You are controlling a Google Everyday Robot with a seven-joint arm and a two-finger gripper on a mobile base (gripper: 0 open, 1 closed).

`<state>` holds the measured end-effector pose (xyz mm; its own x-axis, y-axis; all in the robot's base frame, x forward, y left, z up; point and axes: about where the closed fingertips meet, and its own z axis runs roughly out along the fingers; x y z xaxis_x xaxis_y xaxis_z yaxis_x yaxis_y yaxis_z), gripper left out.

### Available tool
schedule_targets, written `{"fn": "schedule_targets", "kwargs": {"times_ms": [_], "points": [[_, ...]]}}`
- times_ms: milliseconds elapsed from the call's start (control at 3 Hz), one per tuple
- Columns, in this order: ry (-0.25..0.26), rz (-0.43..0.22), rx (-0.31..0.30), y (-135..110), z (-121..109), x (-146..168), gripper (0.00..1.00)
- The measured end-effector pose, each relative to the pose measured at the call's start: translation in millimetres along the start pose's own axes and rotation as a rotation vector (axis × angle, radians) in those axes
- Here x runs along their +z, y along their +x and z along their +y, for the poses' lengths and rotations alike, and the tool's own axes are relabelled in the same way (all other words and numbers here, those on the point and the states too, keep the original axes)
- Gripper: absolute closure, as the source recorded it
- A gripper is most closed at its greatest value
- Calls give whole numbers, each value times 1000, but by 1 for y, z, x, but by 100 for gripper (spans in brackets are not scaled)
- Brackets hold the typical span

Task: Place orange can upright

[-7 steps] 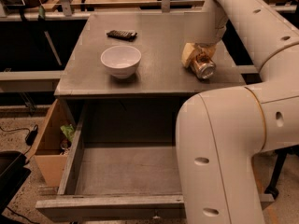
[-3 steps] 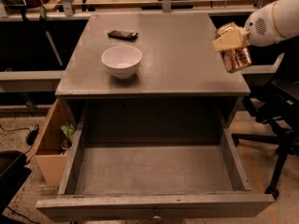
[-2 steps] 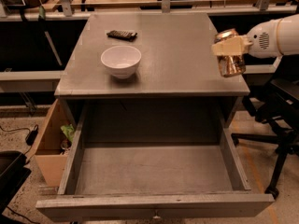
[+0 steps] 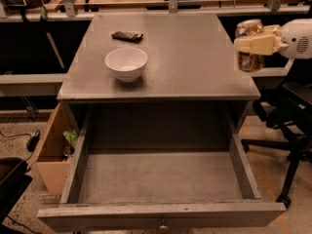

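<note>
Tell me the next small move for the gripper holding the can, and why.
Probably shift the gripper toward the middle of the table before lowering. It holds the orange can roughly upright, but at the right edge of the top and seemingly above the surface. Bare surface lies inward, well apart from the white bowl.

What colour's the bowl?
The bowl is white, camera view; the gripper holds the orange can at the table's right edge.

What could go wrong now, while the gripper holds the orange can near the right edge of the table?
1. The gripper holds the orange can at the right edge of the table, perhaps beyond it. If released here, the can could fall to the floor.
2. If set down tilted, it may tip, roll and drop into the open drawer.
</note>
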<state>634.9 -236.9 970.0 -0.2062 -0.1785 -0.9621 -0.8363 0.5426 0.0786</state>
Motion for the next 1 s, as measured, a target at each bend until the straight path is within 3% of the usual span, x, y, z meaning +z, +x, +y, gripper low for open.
{"fn": "schedule_targets", "kwargs": {"times_ms": [333,667,1000], "points": [[-60,-55,-232,-24,2,-14,100],[-129,-122,-422,-38,1,-13,100],[-119,-131,-454,-46,1,-19,100]]}}
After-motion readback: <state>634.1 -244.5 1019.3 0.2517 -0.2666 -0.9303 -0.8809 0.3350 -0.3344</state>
